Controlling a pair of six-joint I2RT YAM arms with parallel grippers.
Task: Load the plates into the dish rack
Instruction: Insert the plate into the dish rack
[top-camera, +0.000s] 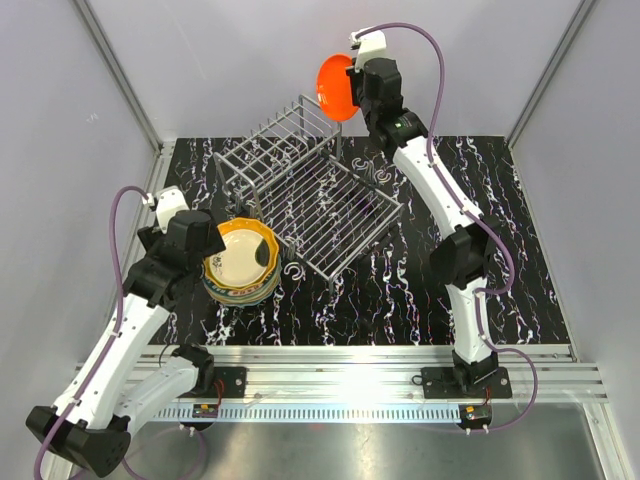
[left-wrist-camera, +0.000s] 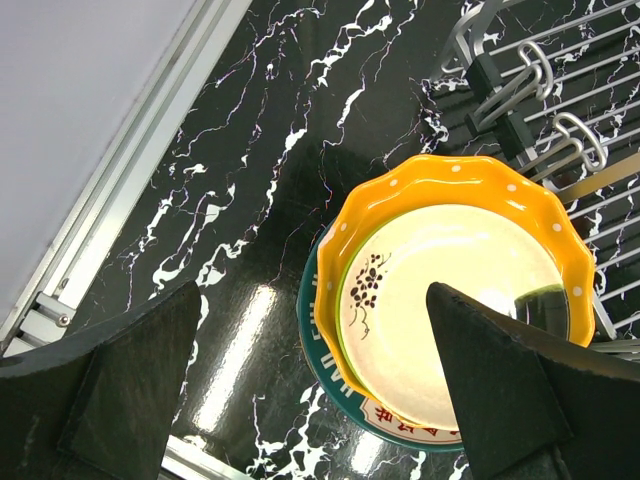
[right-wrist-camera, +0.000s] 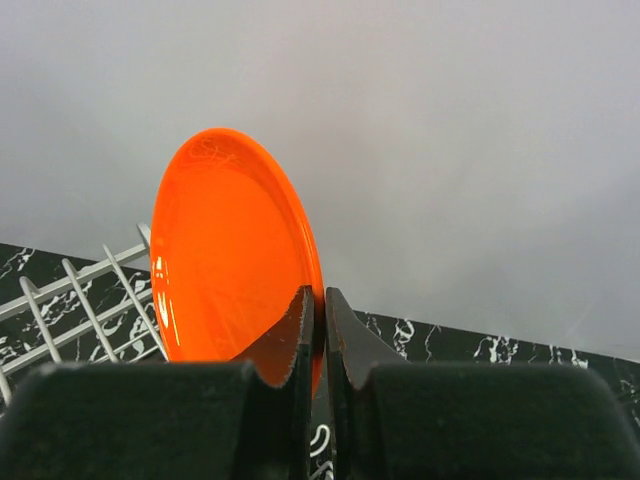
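While rack (top-camera: 318, 205) shows nothing loaded, right gripper (right-wrist-camera: 322, 300) clamped on red plate (right-wrist-camera: 225, 250) rim, upright near rack's far end; left gripper (left-wrist-camera: 312, 300) wide apart over stack (left-wrist-camera: 440, 250) beside rack. All loading left.

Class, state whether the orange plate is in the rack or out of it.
Out. The right tool pinches the orange plate by its rim, on edge, in the air clear of the rack, whose slots look empty.

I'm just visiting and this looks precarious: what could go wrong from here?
The orange plate is pinched only at its rim by the right gripper, raised near the rack; it could slip or knock the wires. The open left gripper hangs above the stacked plates and could nudge them.
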